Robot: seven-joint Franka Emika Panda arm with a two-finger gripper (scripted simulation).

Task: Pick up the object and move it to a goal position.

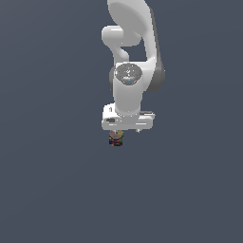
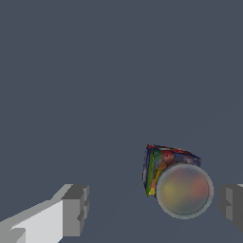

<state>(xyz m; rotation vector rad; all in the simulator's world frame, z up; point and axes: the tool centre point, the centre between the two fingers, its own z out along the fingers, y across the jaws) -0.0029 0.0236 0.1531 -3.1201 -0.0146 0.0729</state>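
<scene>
One white arm [image 1: 133, 52] reaching down from the top of the exterior view, ending in a white gripper [image 1: 117, 132] hanging low over a plain grey-blue floor [image 1: 52, 190]. Directly beneath it, a little toward the exterior view's left of the hand's middle, standing the object [image 1: 116, 138]: a squat dark can showing red, blue and green label marks. Seen from the wrist camera, the object [image 2: 178, 182] sitting upright with its round greyish top facing the lens, lying between the two grey fingertips [image 2: 76, 209] but much nearer one of them, apparently touching neither. Fingers standing wide apart, gripping nothing, gripper [image 2: 154, 206] straddling the can.
</scene>
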